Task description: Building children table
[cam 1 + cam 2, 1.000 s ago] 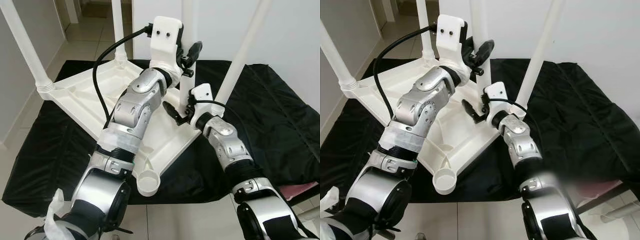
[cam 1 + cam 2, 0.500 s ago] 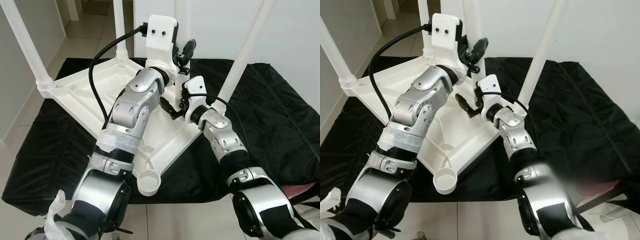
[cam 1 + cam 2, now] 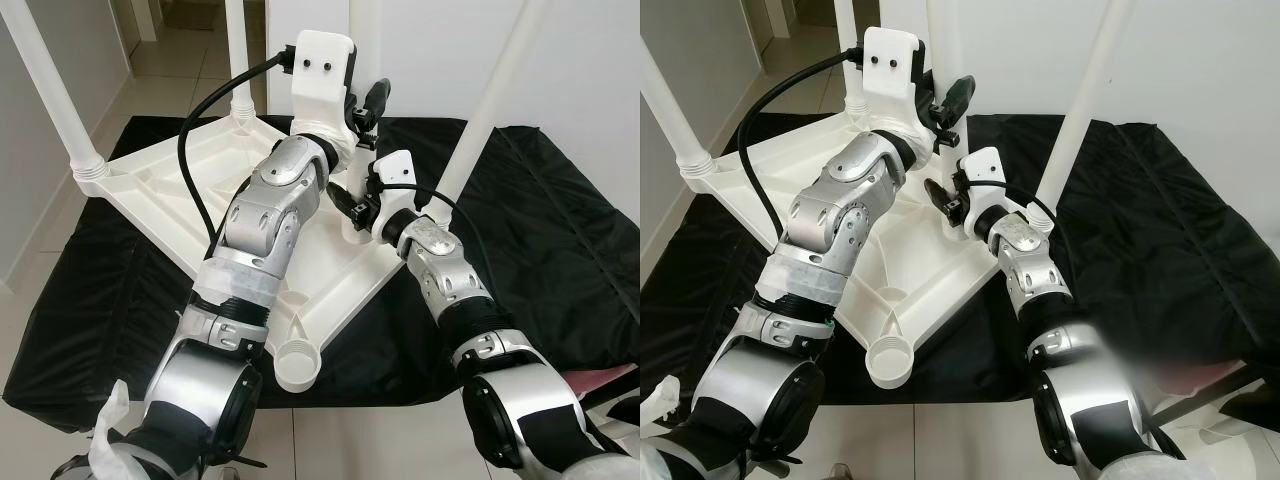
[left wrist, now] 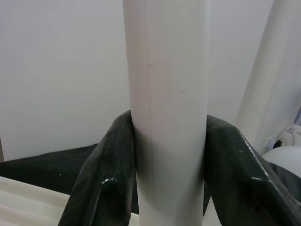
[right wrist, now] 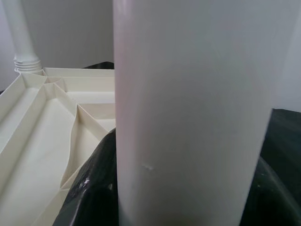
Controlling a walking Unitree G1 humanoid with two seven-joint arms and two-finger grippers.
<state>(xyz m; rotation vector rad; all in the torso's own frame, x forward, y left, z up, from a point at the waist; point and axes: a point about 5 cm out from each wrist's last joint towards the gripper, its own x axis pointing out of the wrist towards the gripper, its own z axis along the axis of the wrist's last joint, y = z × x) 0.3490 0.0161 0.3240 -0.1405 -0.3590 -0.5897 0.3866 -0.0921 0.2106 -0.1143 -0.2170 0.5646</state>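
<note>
White leg (image 4: 169, 108) is clamped by left gripper (image 4: 169, 155) and right gripper (image 5: 174, 197) above upturned table (image 3: 150, 190) on black cloth (image 3: 560, 250).

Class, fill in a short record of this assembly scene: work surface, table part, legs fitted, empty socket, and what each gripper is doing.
Surface: black cloth
Table part: white tabletop, upside down
Legs fitted: three, at the corners
Empty socket: nearest corner
Loose leg: upright, held above the tabletop
Left gripper: shut on the loose leg
Right gripper: at the same leg, lower down
</note>
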